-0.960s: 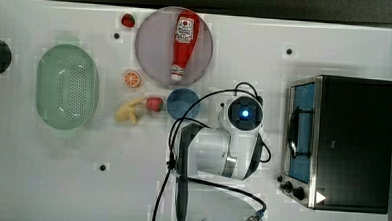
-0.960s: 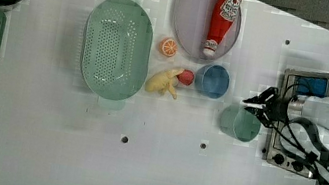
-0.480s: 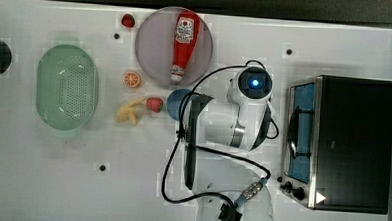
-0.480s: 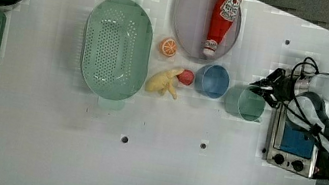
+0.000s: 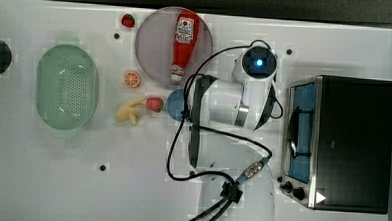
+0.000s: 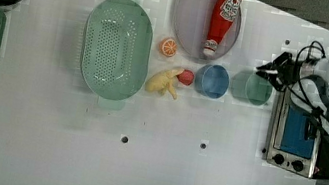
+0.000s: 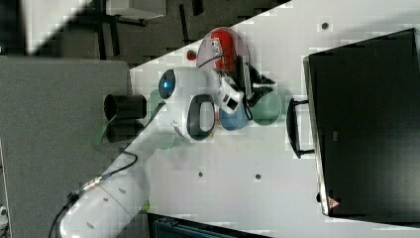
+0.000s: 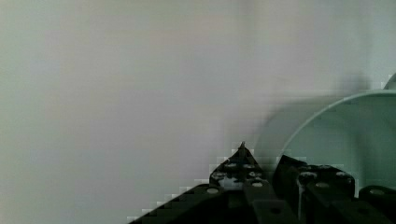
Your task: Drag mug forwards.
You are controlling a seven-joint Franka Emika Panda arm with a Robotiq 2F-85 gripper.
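One green mug (image 6: 258,88) stands on the white desk (image 6: 45,123) between one blue bowl (image 6: 212,80) and one toaster oven (image 6: 296,140). The gripper (image 6: 268,73) meets its rim, jaws narrowly apart astride the wall. Two strawberries, one banana (image 6: 164,81), one colander (image 6: 116,48) lie beyond.

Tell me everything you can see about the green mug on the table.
The green mug is pale mint green, smooth and plastic-looking, standing upright with its round mouth open upward and apparently empty. No handle can be made out. It sits on the white table, in the left view between the blue cup on its left and the toaster oven on its right, apart from both. The gripper is at its rim, its fingers nearly closed there; the wrist view suggests they straddle the wall.
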